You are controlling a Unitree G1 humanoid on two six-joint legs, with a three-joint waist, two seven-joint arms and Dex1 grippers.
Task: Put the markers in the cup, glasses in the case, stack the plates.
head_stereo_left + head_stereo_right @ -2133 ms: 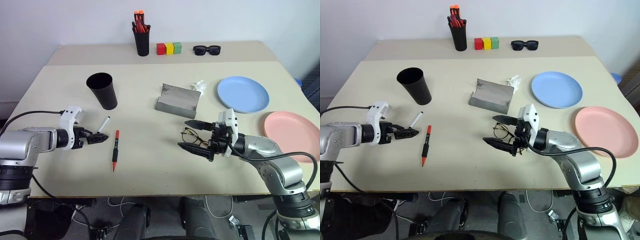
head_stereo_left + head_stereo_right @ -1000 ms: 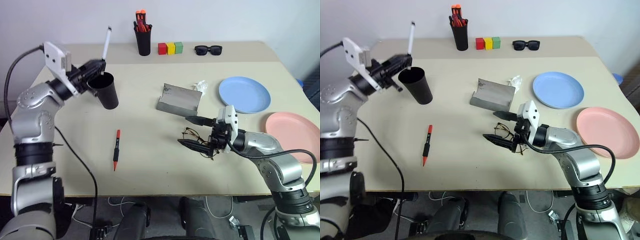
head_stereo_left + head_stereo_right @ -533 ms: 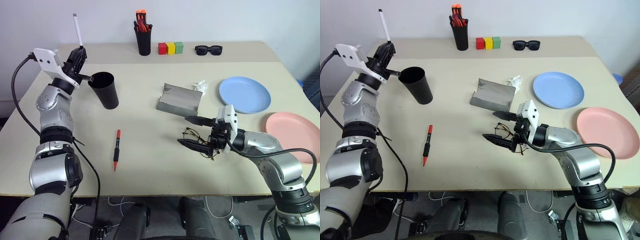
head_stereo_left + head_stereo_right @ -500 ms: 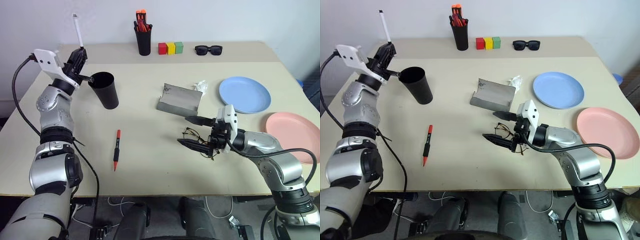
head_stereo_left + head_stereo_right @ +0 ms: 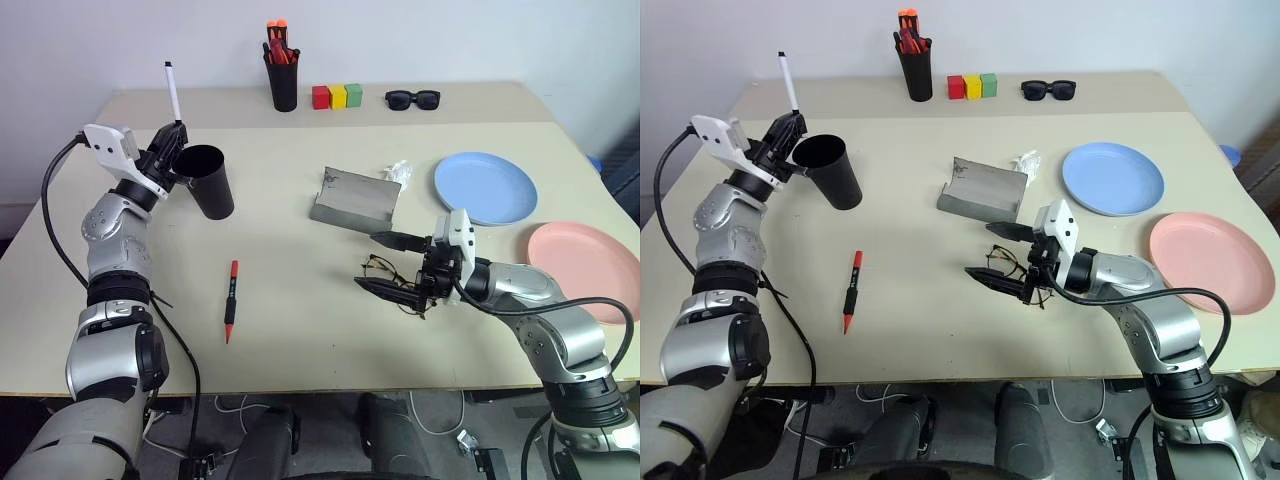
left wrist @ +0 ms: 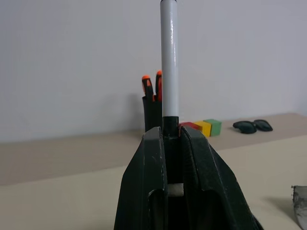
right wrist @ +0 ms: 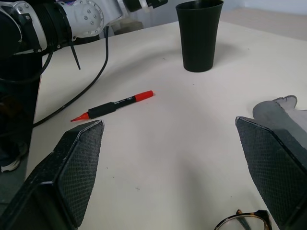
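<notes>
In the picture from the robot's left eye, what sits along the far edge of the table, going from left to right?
Black pen holder with orange-topped markers → red block → yellow block → green block → black sunglasses.

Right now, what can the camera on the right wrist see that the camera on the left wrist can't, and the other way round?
Only the right wrist view: the red and black marker lying on the table, the black cup, the rim of the glasses, and the right gripper, open.

Only the left wrist view: the left gripper clamped on a white marker that stands upright, the pen holder, coloured blocks and sunglasses.

Both: the beige tabletop.
</notes>
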